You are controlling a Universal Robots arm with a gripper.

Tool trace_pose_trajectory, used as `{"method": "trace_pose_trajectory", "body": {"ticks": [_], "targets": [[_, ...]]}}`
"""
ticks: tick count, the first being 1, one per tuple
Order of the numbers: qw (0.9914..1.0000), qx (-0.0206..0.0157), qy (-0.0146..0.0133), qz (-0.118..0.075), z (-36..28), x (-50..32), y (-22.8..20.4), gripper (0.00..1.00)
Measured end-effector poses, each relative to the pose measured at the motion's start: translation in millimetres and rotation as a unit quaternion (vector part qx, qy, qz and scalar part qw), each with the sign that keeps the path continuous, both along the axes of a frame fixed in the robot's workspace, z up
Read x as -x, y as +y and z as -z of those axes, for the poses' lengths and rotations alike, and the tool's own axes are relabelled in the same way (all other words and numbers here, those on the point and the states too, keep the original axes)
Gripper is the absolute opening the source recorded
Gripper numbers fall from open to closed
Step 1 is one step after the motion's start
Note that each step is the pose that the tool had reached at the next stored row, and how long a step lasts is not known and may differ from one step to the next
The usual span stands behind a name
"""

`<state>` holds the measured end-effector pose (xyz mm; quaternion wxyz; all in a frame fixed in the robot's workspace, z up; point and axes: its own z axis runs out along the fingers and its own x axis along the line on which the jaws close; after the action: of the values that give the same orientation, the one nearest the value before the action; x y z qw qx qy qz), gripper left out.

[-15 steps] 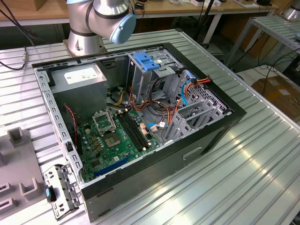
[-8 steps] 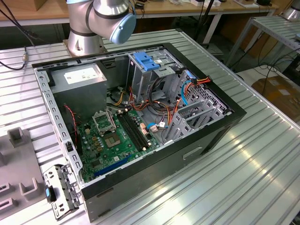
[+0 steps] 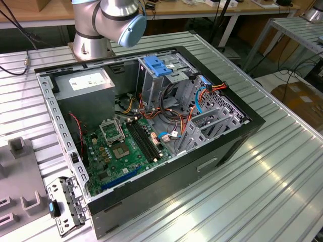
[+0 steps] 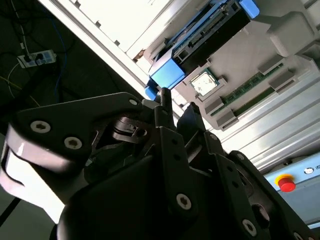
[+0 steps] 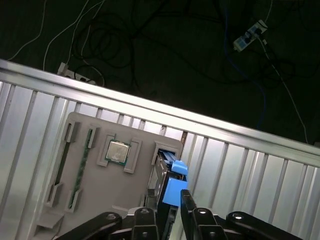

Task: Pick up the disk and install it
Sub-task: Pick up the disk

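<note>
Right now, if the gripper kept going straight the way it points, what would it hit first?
Probably the disk: its blue frame stands in the grey holder ahead of the gripper, in line with the gap between its fingers. How near is unclear.

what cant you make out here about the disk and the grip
- Label of the disk: both wrist views see it edge-on in the grey tray.
- Whether the gripper touches the disk: the blue carrier frame covers the contact in the first wrist view.
- Drive cage interior, exterior view: its own walls hide it.
</note>
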<state>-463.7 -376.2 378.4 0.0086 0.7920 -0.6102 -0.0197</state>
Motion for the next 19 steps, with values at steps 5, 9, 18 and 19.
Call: {"method": "trace_pose_trajectory", "body": {"ticks": [5, 9, 18, 19], "targets": [[0.99922, 0.0, 0.0001, 0.039, 4.1, -0.3, 0.0, 0.4], [0.99657, 0.0, 0.0001, 0.083, 9.5, -0.6, 0.0, 0.47], [0.99241, 0.0, 0.0003, 0.123, 25.0, -2.6, 6.9, 0.61], [0.9924, -0.0001, 0.0001, 0.123, 28.4, -2.6, 8.8, 0.61]]}}
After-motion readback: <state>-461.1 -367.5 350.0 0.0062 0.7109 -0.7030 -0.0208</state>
